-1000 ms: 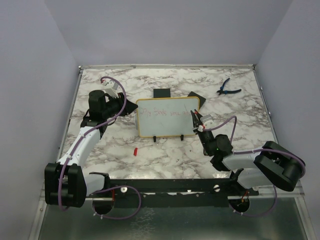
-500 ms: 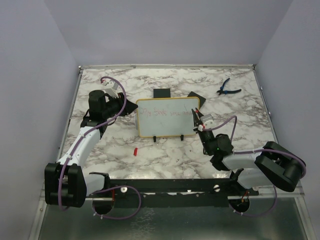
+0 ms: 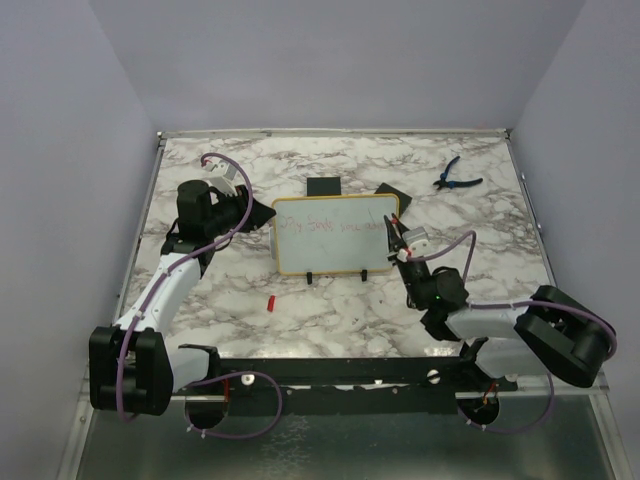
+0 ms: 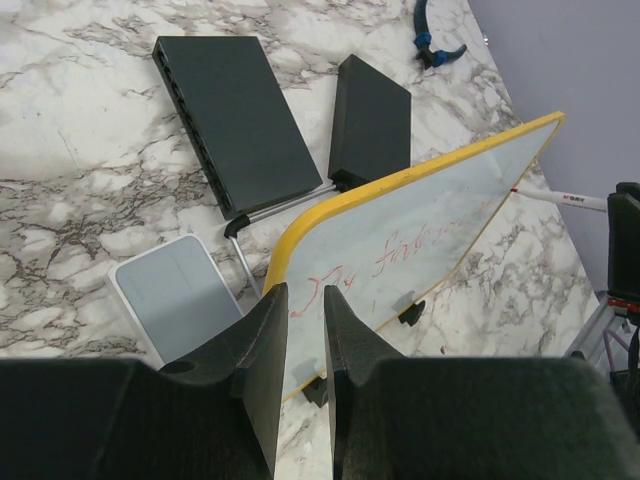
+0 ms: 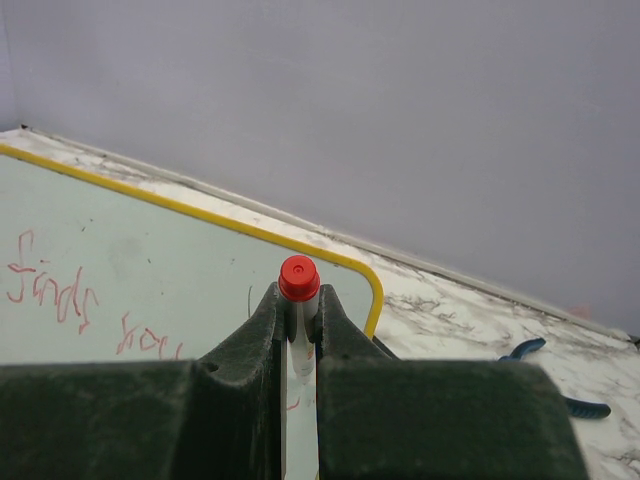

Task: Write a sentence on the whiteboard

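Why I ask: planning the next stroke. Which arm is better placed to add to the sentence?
Right. The right gripper is shut on the marker, tip at the right end of the whiteboard, where the sentence stops. The left gripper holds no marker; it is beside the board's left edge.

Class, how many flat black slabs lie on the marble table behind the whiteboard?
2. One flat black slab lies behind the middle of the yellow-framed whiteboard; the other at its far right corner.
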Tool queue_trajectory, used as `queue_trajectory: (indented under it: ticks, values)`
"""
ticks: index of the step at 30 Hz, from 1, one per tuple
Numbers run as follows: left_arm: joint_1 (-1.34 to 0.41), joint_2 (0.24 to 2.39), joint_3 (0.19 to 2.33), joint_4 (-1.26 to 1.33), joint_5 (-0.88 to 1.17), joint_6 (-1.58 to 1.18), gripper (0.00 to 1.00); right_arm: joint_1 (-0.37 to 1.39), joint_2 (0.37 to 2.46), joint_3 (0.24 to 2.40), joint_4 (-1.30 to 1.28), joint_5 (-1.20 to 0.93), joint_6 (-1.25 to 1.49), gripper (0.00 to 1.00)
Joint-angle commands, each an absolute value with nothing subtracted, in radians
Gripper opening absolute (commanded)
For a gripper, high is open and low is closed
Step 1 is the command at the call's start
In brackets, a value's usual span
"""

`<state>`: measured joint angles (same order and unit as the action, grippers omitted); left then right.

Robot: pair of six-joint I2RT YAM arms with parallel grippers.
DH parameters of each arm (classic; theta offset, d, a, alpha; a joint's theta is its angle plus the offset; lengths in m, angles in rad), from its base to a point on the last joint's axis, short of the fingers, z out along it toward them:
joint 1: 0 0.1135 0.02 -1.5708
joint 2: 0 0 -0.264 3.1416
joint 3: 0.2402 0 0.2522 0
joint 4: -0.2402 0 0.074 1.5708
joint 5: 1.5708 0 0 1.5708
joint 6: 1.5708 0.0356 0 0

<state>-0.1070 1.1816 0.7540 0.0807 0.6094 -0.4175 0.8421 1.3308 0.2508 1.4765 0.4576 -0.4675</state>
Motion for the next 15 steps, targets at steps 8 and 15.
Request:
queue_trajectory:
  ticks: [8,15]
  values:
    - [-0.113,1.158,0.741,0.093,0.614,-0.402,0.22,0.836,1.095,0.199,1.292,0.39,-0.377,0.01]
    - [-0.114,1.155,0.739,0.092,0.614,-0.402,0.22,0.836,1.077,0.179,1.243,0.444,-0.341,0.01]
